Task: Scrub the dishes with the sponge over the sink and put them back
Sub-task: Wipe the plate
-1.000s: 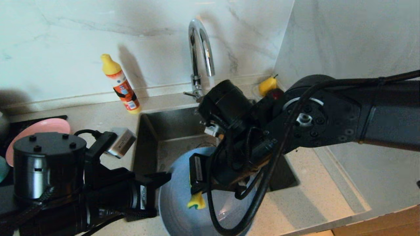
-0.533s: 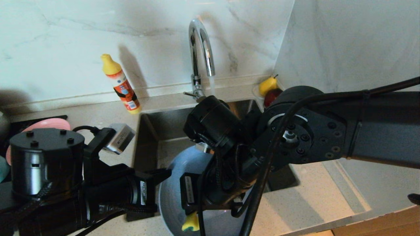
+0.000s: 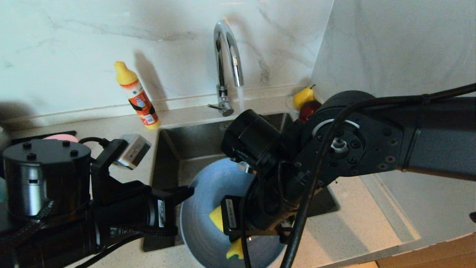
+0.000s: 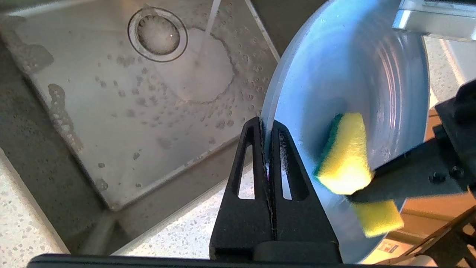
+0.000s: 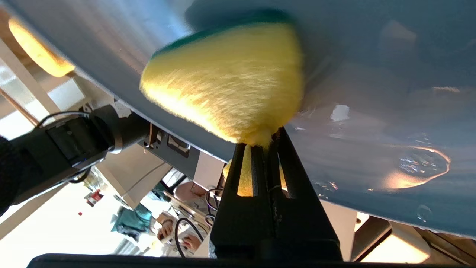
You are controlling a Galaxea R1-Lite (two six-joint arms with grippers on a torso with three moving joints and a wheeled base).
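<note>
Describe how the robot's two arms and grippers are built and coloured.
Both arms are matte black, with fat cylindrical joints, bolted round end caps and loose black cables looped outside. The left arm shows a silvery band and carries a grey box camera. Each gripper, left and right, ends in slim black triangular fingers with slot cut-outs, plus white labels.

The near half of the sink [image 3: 174,149] is blocked: the light-blue plate [image 3: 208,193] stands tilted on edge there, pinched at its rim by my left gripper [image 4: 266,128]. My right gripper [image 5: 266,139], closed on the sponge [image 4: 344,152], and its thick arm cover the plate's face. Behind them the basin floor around the drain [image 4: 157,34] is free. The tap [image 3: 227,56] curves above the back edge.
</note>
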